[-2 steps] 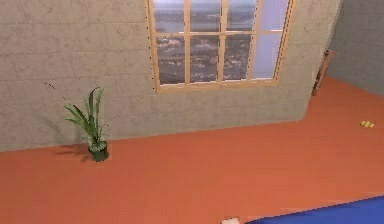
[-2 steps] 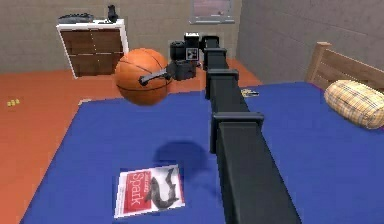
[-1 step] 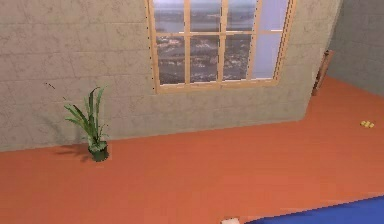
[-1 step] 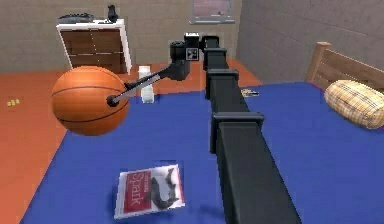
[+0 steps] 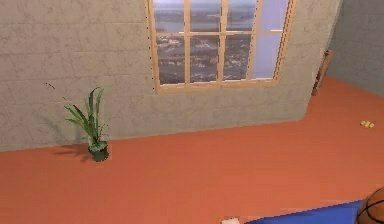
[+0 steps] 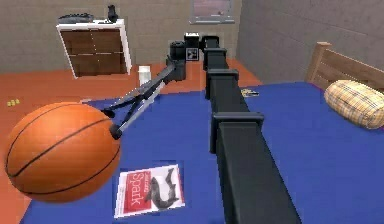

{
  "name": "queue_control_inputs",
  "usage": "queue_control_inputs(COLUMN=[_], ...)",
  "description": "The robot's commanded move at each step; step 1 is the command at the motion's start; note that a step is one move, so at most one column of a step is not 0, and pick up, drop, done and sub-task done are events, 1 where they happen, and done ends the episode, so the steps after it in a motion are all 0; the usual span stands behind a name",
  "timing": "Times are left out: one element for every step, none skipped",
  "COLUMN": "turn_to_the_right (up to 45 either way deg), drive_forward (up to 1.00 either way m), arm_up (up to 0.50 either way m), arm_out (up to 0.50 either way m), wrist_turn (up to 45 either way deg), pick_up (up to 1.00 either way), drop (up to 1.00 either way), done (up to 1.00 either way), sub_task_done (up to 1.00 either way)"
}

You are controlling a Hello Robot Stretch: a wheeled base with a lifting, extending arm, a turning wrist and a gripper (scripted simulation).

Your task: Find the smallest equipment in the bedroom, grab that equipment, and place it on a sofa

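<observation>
An orange basketball (image 6: 60,150) with black seams hangs at the far end of my gripper (image 6: 113,126), above the blue bed (image 6: 300,140); the gripper holds the ball. The dark arm (image 6: 235,130) runs up the arm side view's middle, and the thin fingers (image 6: 140,100) slant down left to the ball. A sliver of the basketball (image 5: 375,208) sits at the forward view's bottom right corner, beside the blue bed's edge (image 5: 320,213).
On the bed lie a plaid pillow (image 6: 355,100) by a wooden headboard (image 6: 325,62) and a white magazine (image 6: 150,190). A white shelf unit (image 6: 95,45) stands against the far wall. Ahead are a potted plant (image 5: 95,130), a large window (image 5: 220,45) and orange floor (image 5: 200,170).
</observation>
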Motion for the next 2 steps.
queue_control_inputs(turn_to_the_right=[0.0,0.0], drive_forward=[0.0,0.0], arm_up=[0.0,0.0], arm_out=[0.0,-0.42], wrist_turn=[-9.0,0.0], pick_up=[0.0,0.0], drop=[0.0,0.0], done=[0.0,0.0], sub_task_done=[0.0,0.0])
